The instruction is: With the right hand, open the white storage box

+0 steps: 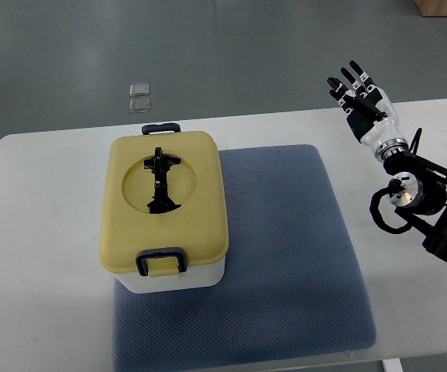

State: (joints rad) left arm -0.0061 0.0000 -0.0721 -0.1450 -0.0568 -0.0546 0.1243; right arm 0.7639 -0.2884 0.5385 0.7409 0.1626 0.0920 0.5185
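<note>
The white storage box [178, 277] stands on the left part of a blue-grey mat [285, 256]. Its yellow lid [165, 201] is shut, with a black folding handle [159, 181] lying in a round recess on top. A dark latch [161, 260] sits at the near edge and another latch [161, 128] at the far edge. My right hand [356, 91] is raised at the far right of the table, well away from the box, fingers spread and holding nothing. The left arm is out of view.
The white table [45, 232] holds the mat and box. Two small clear pieces [139, 96] lie on the grey floor beyond the table's far edge. A brown cardboard corner [444, 6] shows at the top right.
</note>
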